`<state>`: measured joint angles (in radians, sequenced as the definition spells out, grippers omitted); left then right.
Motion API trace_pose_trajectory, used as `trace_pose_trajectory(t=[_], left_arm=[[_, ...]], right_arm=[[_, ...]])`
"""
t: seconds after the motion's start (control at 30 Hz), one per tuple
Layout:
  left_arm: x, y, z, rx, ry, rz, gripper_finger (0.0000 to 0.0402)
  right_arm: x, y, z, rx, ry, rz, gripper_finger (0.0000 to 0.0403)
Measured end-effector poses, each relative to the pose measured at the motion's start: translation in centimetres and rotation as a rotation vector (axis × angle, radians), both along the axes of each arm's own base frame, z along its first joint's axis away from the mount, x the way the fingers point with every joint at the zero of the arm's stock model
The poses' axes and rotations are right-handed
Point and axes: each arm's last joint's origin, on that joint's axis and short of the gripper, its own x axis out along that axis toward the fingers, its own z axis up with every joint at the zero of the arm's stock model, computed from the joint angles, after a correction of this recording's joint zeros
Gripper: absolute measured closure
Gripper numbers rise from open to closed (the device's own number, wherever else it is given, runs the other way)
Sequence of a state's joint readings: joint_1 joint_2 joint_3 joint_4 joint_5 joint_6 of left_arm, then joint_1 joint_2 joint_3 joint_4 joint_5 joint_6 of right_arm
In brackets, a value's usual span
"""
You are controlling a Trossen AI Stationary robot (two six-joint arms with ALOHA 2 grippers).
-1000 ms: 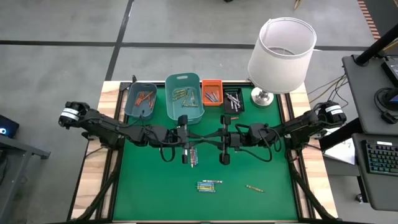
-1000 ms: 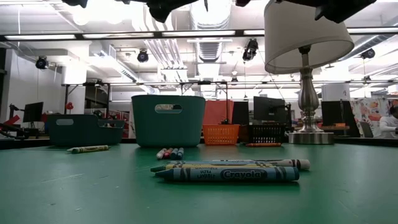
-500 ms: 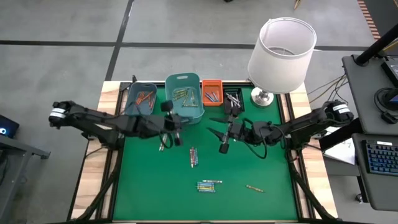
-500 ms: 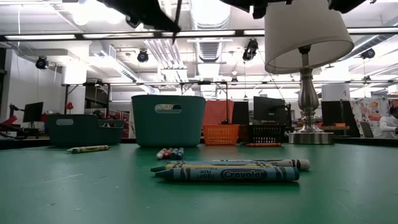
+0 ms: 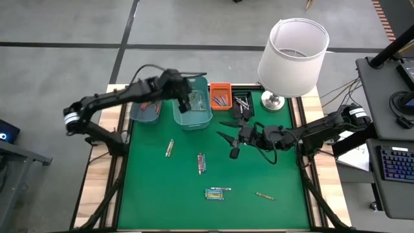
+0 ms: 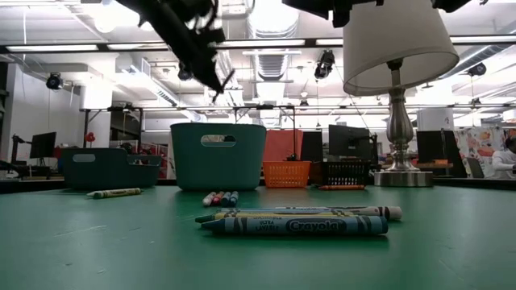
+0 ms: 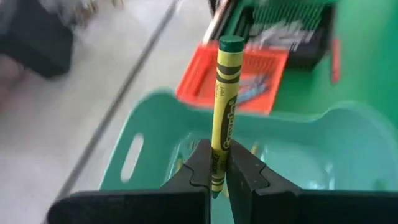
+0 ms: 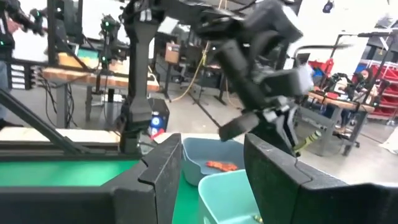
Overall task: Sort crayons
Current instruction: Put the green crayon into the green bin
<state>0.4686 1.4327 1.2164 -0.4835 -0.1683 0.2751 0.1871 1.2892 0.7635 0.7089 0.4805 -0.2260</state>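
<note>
My left tool [image 7: 219, 169], pinched on a yellow-green crayon [image 7: 224, 106] standing upright, hangs directly over the teal bin [image 7: 323, 134], so release drops it in.

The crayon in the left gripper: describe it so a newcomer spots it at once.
Find the tall teal bin at the table's back edge. Above it, the left gripper pinches a yellow-green crayon. Unlike the crayons lying on the mat, it is held in the air.

L arm stretched up and toward far side of table, wrist bent down, left gripper [image 7: 219, 167] pinched shut on a yellow-green crayon [image 7: 223, 106] held upright. R arm raised, reaching in from right edge toward table centre, right gripper [image 5: 229, 140] fingers spread, holding nothing.
</note>
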Motion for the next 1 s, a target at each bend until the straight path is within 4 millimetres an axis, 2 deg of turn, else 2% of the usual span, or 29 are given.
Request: trace_pose_trajectory(t=[0.13, 0.3, 0.57, 0.73, 1.0], left_arm=[[0.9, 2.7, -0.9, -0.04, 0.122, 0.034, 0.0401], [2.4, 4.5, -2.8, -0.095, 0.281, 0.02, 0.0402], [4.3, 5.9, -6.2, -0.144, 0.433, -0.019, 0.0402], [4.3, 6.3, -7.0, -0.147, 0.457, -0.027, 0.0402], [4.3, 6.8, -9.6, -0.217, 0.512, 0.004, 0.04]], right_arm=[[0.0, -0.1, -0.2, -0.001, 0.016, -0.02, 0.0238], [0.0, -0.2, -0.2, -0.004, 0.024, -0.025, 0.0239], [0.0, -0.2, -0.4, -0.011, 0.04, -0.026, 0.0239], [0.0, -0.2, -0.6, -0.003, 0.059, -0.025, 0.0239], [0.0, -0.2, -0.7, 0.005, 0.064, -0.024, 0.0239]])
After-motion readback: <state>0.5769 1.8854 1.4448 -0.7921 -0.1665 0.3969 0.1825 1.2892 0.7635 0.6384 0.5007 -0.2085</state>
